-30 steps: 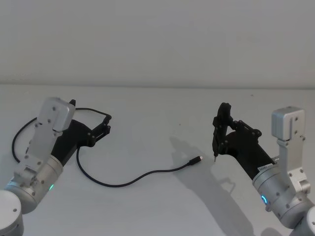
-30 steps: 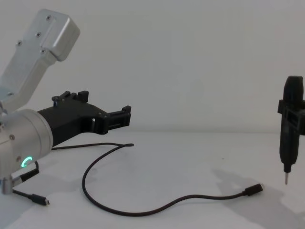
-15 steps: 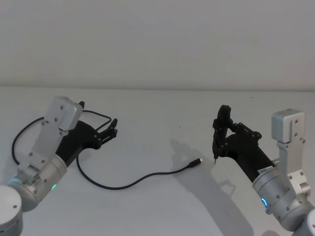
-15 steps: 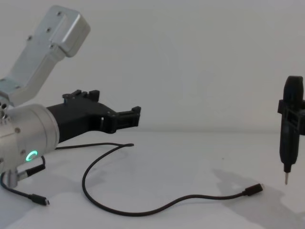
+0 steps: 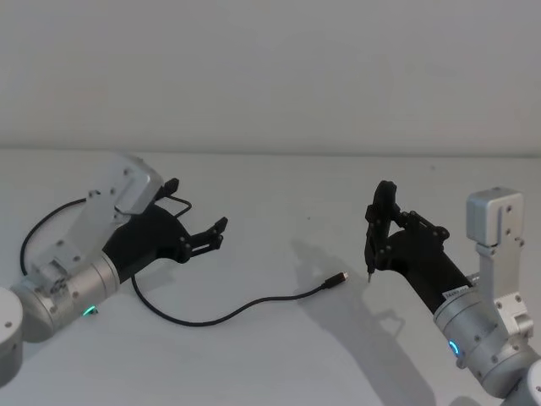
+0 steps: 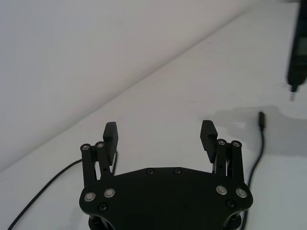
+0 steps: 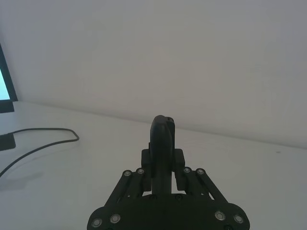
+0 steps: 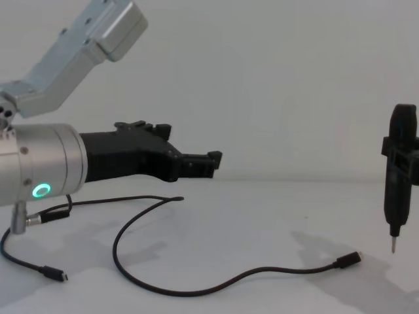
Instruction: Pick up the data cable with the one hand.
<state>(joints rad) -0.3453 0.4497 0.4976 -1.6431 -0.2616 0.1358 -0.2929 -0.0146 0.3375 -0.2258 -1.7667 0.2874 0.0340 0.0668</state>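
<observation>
Left gripper (image 5: 211, 237) hovers, fingers (image 5: 219, 225) apart, the cable (image 5: 254, 303) lying below and ahead of them. Thin and limp, it could slip out as they close. Right gripper (image 5: 376, 245) clamps a tool (image 5: 383, 205).

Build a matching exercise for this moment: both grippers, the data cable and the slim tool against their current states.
Things:
1 left gripper
2 right gripper
3 data cable
4 slim black tool

States:
A lies loose on the table
B open, nothing held
C upright, tip pointing down
D shut on the tool

Pairs: 1-B; 2-D; 3-A; 4-C
</observation>
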